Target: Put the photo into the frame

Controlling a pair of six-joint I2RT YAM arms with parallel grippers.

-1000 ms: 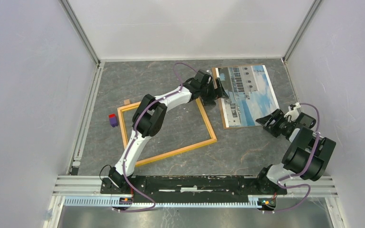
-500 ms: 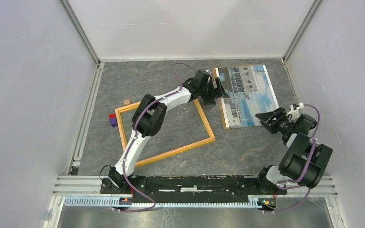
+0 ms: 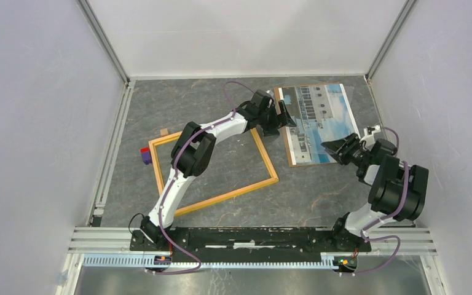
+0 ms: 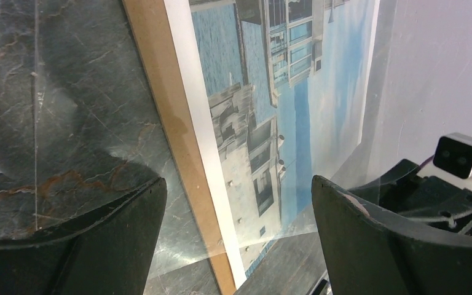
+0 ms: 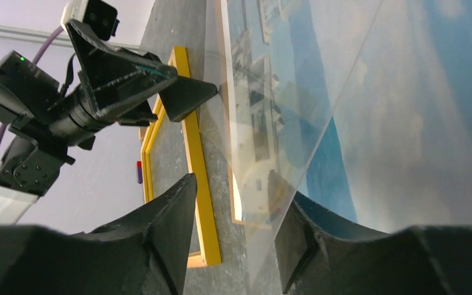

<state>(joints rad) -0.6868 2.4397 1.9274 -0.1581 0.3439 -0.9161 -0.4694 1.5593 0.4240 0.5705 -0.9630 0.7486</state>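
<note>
The photo (image 3: 321, 121) lies at the back right on a brown backing board (image 3: 287, 142), under a clear sheet (image 5: 319, 92). The orange-yellow frame (image 3: 269, 160) lies empty on the floor to its left. My left gripper (image 3: 284, 117) is open over the photo's left edge; in the left wrist view the left gripper (image 4: 236, 184) straddles the board strip (image 4: 172, 135) and the photo (image 4: 252, 141). My right gripper (image 3: 337, 149) is closing at the photo's near right corner. In the right wrist view the right gripper (image 5: 233, 184) has the clear sheet's corner between its fingers, beside the frame (image 5: 193, 166).
A small red and purple block (image 3: 145, 155) lies just left of the frame, and a small wooden piece (image 3: 164, 131) just behind its back left corner. Grey walls close the floor at the back (image 3: 246, 37), the left and the right, and the photo reaches near the back right corner.
My right gripper has moved left and away from me, to the photo's near right corner. The left arm, the frame and the photo have stayed put.
</note>
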